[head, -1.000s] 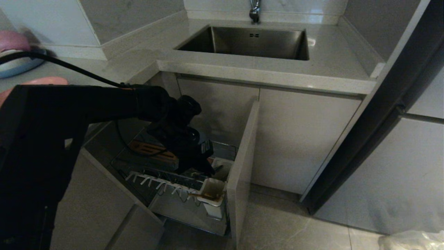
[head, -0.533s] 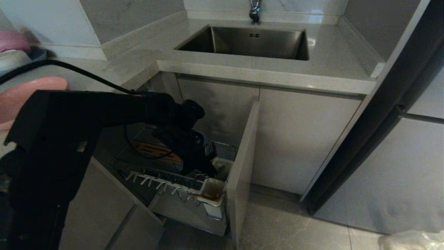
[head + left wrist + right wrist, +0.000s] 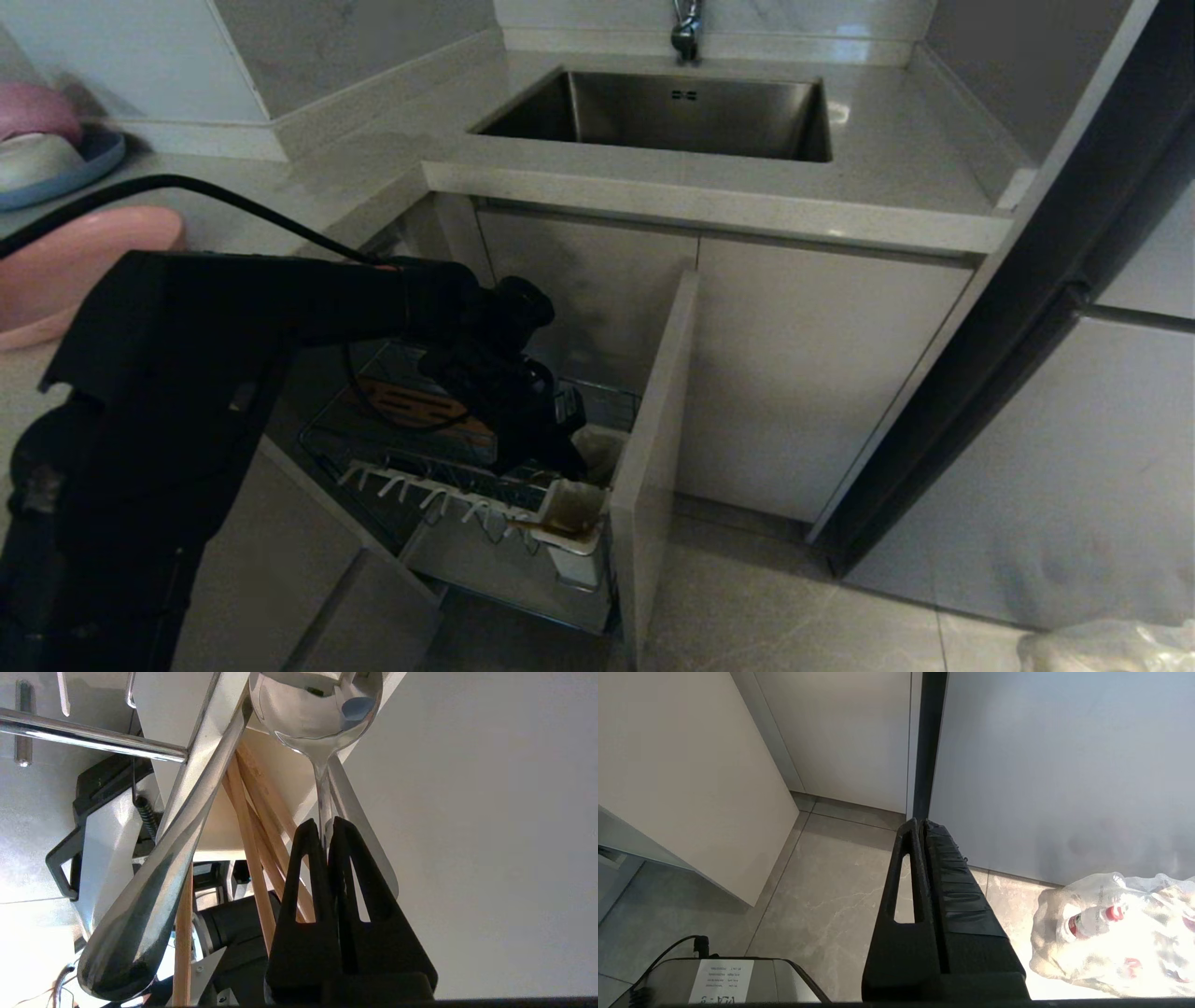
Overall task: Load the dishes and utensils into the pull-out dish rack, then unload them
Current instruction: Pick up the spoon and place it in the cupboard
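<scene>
In the head view the left gripper [image 3: 551, 448] reaches down into the pull-out dish rack [image 3: 439, 467], at the white utensil cups [image 3: 574, 513] by the beige front panel [image 3: 653, 448].

In the left wrist view its fingers [image 3: 308, 858] are clamped on the thin handle of a metal spoon [image 3: 317, 714], with wooden chopsticks [image 3: 252, 826] just beside it.

In the right wrist view the right gripper [image 3: 920, 830] hangs over the floor tiles [image 3: 831, 896], jaws pressed together, empty.

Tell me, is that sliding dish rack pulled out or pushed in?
Pulled out: the dish rack and its front panel stand clear of the cabinet.
</scene>
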